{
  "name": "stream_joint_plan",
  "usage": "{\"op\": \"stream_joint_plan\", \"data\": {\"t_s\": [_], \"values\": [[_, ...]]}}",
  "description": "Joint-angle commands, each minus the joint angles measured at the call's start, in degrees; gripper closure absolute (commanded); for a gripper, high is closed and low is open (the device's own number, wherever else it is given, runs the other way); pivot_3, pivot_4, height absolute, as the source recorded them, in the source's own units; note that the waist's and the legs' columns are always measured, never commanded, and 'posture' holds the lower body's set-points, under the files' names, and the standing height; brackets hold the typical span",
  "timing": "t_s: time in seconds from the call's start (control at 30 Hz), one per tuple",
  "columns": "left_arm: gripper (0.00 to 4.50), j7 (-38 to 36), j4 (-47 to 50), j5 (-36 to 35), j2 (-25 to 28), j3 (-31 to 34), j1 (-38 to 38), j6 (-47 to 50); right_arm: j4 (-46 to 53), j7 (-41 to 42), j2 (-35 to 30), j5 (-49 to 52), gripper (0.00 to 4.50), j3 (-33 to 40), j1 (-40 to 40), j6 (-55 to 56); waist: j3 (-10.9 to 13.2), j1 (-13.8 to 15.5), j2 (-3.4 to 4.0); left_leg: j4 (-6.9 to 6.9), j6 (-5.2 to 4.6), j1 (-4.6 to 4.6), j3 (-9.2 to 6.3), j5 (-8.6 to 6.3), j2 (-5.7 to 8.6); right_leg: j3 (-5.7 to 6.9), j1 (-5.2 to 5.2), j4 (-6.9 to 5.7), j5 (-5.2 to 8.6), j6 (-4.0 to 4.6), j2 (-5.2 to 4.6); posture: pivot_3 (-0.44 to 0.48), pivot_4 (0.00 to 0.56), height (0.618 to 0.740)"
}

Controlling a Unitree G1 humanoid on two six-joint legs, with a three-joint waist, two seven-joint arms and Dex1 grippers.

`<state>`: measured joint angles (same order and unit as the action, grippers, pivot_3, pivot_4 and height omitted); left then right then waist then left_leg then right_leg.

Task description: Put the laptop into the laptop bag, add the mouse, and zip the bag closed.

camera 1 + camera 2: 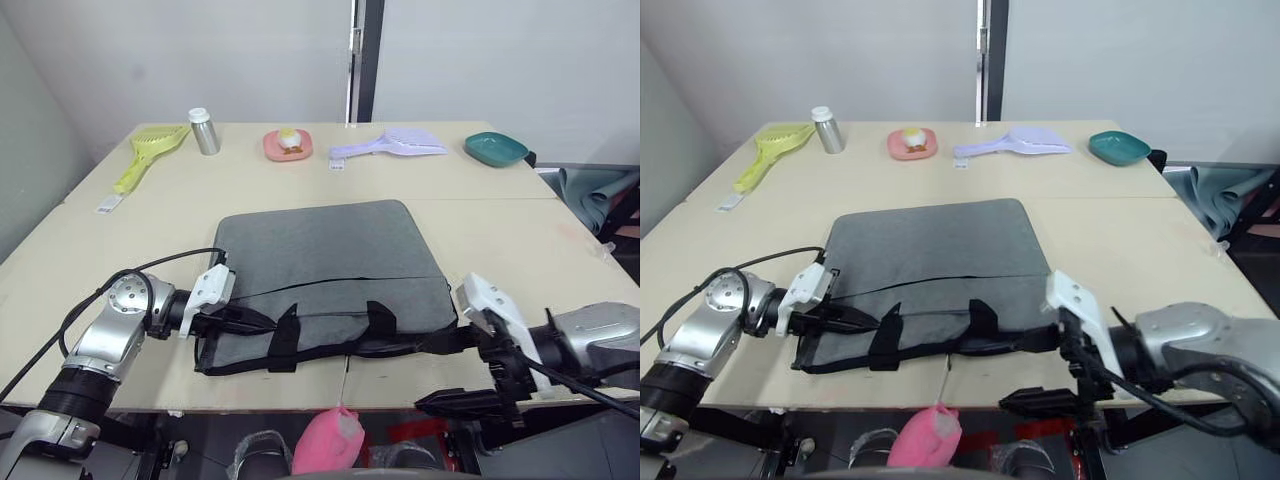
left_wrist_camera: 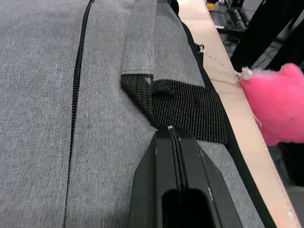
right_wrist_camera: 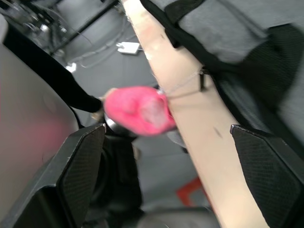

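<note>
One laptop bag (image 1: 325,275), two grippers

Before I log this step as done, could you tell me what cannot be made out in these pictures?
- Laptop and mouse: whether either is inside the laptop bag; its grey fabric would cover them.
- Zipper on the bag's near edge: open or closed cannot be told in the eye views, where the handles cover part of it.
- Pink plush toy: cut off by the bottom edge of the left eye view, blurred in the right wrist view.
</note>
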<state>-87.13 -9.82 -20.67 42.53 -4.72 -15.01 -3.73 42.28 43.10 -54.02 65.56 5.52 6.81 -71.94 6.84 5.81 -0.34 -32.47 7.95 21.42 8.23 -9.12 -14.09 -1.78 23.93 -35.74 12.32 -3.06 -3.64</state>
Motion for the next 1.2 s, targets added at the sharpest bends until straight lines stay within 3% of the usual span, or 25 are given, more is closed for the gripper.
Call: {"op": "stream_joint_plan", "data": {"t_s": [0.03, 0.37, 0.87, 0.97, 1.2], "values": [[4.5, 0.9, -3.2, 2.1, -0.8, -0.5, 0.4, -2.4, -5.2, -4.8, 4.7, 1.9, 0.02, -7.1, 4.8, -5.4, 0.0, -0.1, 0.03, 0.0, 0.01, -0.16, 0.03, -0.01, 0.0, -0.03, -0.1, -0.02, 0.0, 0.0, -0.01, 0.0, 0.15, 0.74], [4.5, 1.5, -7.3, 2.2, -2.0, -0.5, -1.2, -3.2, -18.9, -13.4, 20.5, -3.3, 0.02, -18.3, 14.0, -13.9, -0.2, 0.0, 0.27, -0.04, 0.1, -0.35, 0.04, 0.06, 0.03, -0.03, -0.23, -0.36, 0.01, 0.02, -0.09, 0.0, 0.15, 0.74], [4.5, 0.0, -8.3, 1.8, -1.9, -0.9, -5.4, 0.5, -22.7, -14.8, 29.0, -9.3, 0.02, -20.3, 18.9, -16.7, -0.2, -0.3, 0.3, -0.03, 0.43, -0.34, -0.02, 0.24, 0.01, -0.02, -0.2, -0.41, -0.03, 0.07, -0.16, 0.0, 0.15, 0.74], [4.5, -0.1, -7.5, 1.4, -2.0, -1.0, -5.0, 1.5, -22.0, -15.3, 30.6, -9.2, 0.83, -19.2, 18.1, -17.7, -0.2, -0.3, 0.3, -0.03, 0.44, -0.33, -0.02, 0.25, 0.01, -0.02, -0.16, -0.38, -0.03, 0.07, -0.16, 0.0, 0.15, 0.74], [4.5, -0.2, -8.0, 1.7, -2.5, -1.1, -5.8, 1.6, -20.5, -14.0, 30.8, -7.9, 3.24, -16.4, 17.5, -19.4, -0.2, -0.1, 0.31, 0.03, 0.45, -0.27, -0.01, 0.25, 0.01, -0.02, -0.09, -0.32, -0.02, 0.07, -0.15, 0.0, 0.15, 0.74]]}}
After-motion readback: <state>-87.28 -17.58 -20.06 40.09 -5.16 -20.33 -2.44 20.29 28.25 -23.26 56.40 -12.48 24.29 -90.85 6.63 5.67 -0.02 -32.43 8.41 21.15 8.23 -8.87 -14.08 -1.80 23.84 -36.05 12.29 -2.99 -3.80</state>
